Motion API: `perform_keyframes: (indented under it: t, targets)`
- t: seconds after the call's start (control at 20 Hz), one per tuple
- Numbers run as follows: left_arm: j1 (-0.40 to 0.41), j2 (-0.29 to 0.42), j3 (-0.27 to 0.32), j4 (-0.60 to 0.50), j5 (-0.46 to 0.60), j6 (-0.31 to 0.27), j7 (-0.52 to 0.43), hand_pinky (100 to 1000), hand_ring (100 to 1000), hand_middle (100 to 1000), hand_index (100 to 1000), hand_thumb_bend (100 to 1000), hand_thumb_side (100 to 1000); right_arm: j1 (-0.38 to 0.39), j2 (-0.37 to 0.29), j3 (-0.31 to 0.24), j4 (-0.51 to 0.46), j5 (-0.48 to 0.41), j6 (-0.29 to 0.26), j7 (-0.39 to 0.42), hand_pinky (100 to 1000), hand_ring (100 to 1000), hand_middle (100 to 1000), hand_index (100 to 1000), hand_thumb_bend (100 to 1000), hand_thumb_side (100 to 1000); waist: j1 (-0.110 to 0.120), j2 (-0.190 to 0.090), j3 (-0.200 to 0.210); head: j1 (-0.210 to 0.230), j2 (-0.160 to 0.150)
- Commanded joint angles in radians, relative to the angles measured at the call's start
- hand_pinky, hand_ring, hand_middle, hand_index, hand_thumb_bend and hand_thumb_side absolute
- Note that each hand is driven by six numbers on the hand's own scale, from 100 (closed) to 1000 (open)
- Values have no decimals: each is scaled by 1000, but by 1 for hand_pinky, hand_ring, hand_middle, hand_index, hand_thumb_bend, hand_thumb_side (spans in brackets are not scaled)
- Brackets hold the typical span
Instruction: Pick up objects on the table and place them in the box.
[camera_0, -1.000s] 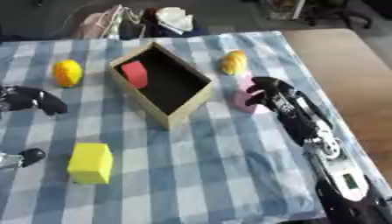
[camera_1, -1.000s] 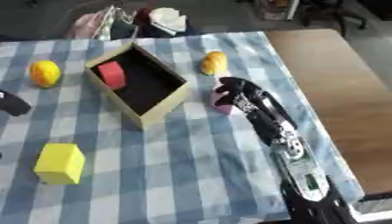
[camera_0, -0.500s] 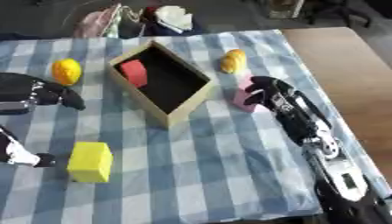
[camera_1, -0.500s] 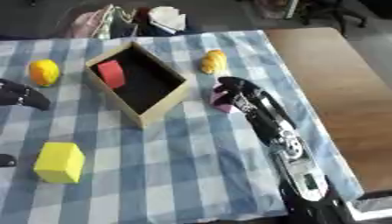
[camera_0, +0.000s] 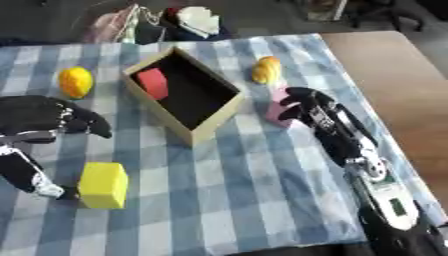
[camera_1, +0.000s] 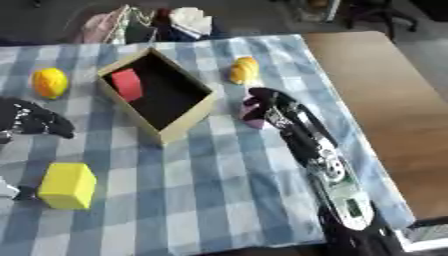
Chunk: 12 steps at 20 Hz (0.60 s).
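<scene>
A tan box (camera_0: 163, 118) with a dark inside stands askew on the blue checked cloth, and a red block (camera_0: 151, 83) lies in its far corner. My right hand (camera_0: 304, 103) reaches in from the lower right, its fingers curled above a small pink object (camera_0: 276, 111) just right of the box. Beyond it lies a golden bread roll. A yellow round fruit (camera_0: 75, 81) sits left of the box. A yellow cube (camera_0: 103, 184) lies at the near left. My left hand (camera_0: 42, 117) hovers open between those two, holding nothing.
Bags and a white cloth bundle (camera_0: 198, 20) crowd the table's far edge. Bare brown tabletop (camera_0: 394, 75) shows to the right of the cloth. Part of my left arm (camera_0: 26, 175) lies beside the yellow cube.
My left hand has come further into view from the left and now spreads above the cloth near the yellow cube. The right hand has stayed at the pink object.
</scene>
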Motion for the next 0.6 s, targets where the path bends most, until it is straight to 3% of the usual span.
perform_keyframes:
  t: [0.05, 0.45, 0.6]
  targets:
    - [-5, 6, -2, 11, -48, -241, -197, 828, 785, 838, 917, 550, 625, -14, -7, 0, -14, -3, 0, 3, 767, 626, 677, 819, 100, 685, -8, -23, -1, 1, 1]
    - [18, -20, -15, 53, -116, -264, -162, 821, 773, 816, 901, 514, 645, -15, -7, -1, -15, -2, 0, 2, 767, 626, 677, 819, 100, 685, -8, -21, -2, 1, 0]
    - [23, -28, -14, 61, -128, -265, -157, 812, 759, 798, 884, 489, 583, -15, -7, -2, -15, -2, -1, 2, 767, 626, 677, 819, 100, 685, -8, -21, -2, 0, 0]
